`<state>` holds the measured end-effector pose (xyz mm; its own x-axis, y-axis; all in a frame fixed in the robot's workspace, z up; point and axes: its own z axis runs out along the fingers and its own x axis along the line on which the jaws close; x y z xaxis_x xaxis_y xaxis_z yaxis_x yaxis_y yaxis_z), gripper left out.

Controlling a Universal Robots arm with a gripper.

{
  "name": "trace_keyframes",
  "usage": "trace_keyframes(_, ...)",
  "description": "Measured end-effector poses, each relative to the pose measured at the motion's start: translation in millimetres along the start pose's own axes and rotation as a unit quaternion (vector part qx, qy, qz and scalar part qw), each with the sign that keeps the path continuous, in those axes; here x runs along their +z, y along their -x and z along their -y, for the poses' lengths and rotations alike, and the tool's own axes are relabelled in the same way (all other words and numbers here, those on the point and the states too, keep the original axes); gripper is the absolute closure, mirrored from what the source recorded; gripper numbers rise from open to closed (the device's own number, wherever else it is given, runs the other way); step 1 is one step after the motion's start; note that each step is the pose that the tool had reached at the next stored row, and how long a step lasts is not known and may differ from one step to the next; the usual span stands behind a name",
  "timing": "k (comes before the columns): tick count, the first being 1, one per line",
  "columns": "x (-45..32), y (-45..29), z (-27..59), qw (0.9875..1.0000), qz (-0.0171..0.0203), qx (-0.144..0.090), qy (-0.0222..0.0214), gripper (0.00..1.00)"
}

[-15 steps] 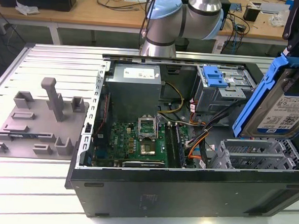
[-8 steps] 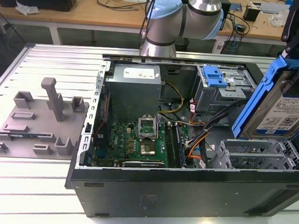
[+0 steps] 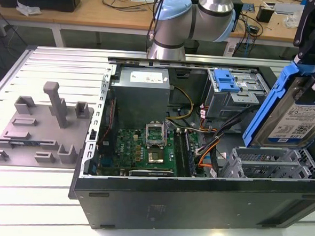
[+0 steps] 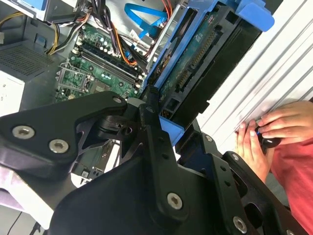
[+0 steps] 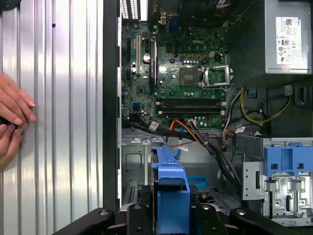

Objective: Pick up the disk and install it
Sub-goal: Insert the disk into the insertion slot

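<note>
Trouble could come in a few ways, we think. The claw (image 3: 308, 68) is clenched on the disk (image 3: 299, 113) at one end only, on its blue frame. The rest of the disk hangs free and tilted. If the grip is weak, the disk could slip or swing and drop into the case (image 3: 195, 206). It could then hit the green board (image 3: 145, 149) and break something.

Wires (image 3: 209, 150) lie in a bunch close to the cage (image 3: 272, 165). We think the disk could catch on them if it goes down a bit off to the side. It could also bump the cage wall if it stays tilted, and then it might jam or twist in the claw.

In the second wrist view, a person's hands (image 4: 271, 129) rest on the counter (image 3: 35, 196) just beside the case. We would worry if the arm swung that way.

Now to where the disk is. In the exterior view it is up in the air at the exterior view's right end of the open case, over the cage. It hangs down from the claw, which grips its top end from above. Its label side faces us there. In the second wrist view we see its other side reaching away from the claw toward the case. It does not look to be touching the cage or the wires.
</note>
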<state>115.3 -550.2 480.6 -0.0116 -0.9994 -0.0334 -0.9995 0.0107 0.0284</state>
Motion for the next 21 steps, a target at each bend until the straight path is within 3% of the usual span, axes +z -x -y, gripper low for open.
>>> trace_keyframes(21,11.3,-0.3,0.2,1.0000,0.0000,0.000,-0.0024,0.63)
